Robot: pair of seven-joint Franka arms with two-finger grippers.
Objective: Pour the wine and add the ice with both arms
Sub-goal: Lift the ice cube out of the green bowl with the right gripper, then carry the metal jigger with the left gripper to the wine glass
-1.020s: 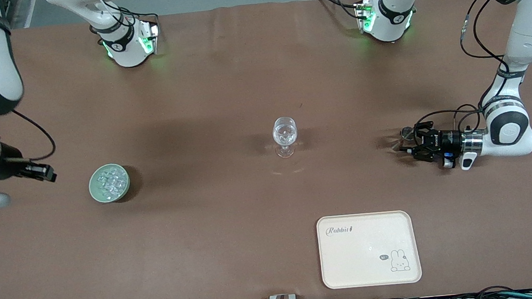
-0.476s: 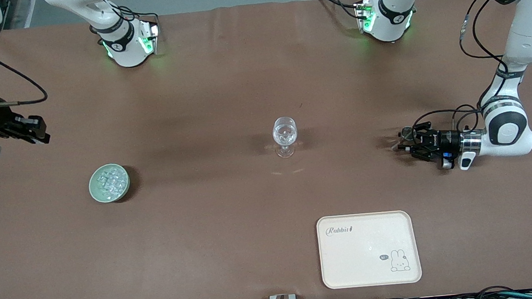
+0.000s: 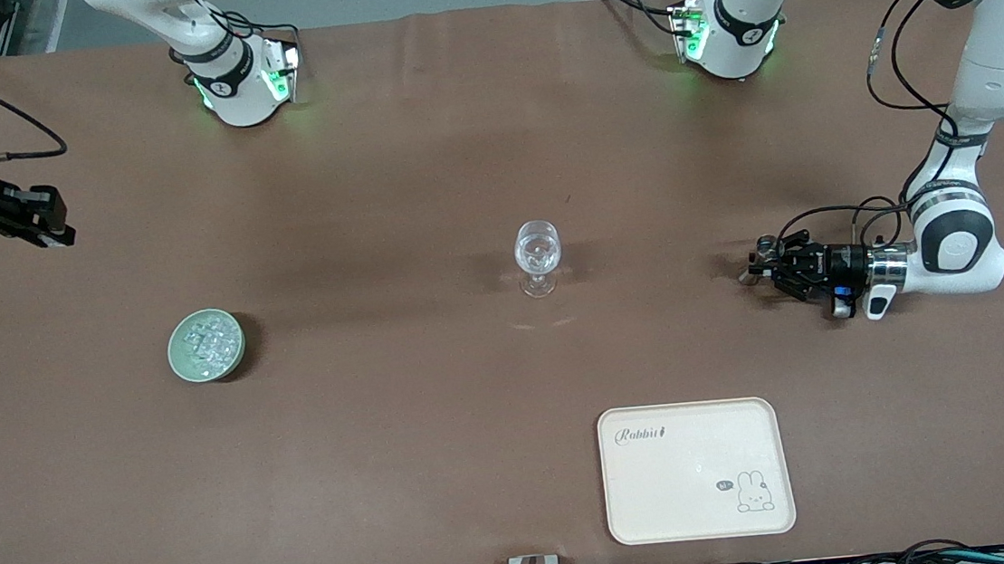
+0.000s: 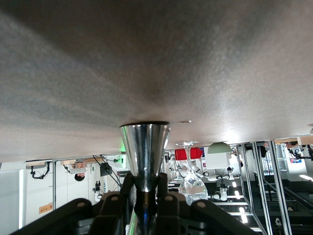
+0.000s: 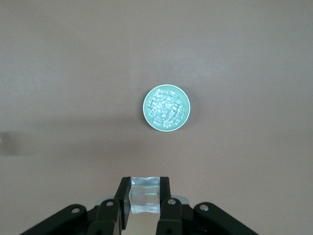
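The right gripper (image 5: 145, 198) is clenching one ice cube (image 5: 145, 200) above the table, at ten o'clock from the pale green bowl (image 3: 206, 345) where the ice (image 3: 206, 342) is lying heaped. The left gripper (image 3: 757, 265) is gripping a shiny metal cup (image 4: 145, 152), at three o'clock from the stemmed glass (image 3: 537, 257)

We see the right gripper (image 3: 52, 232), clamped on an ice cube (image 5: 145, 194), risen and drawn away from the pale green bowl (image 3: 206, 345) toward its own arm's end of the table, now higher in the front view than a second ago. The left gripper (image 3: 760, 267), closed on a small metal cup (image 4: 145, 149), has shifted slightly toward the wine glass (image 3: 537, 256).
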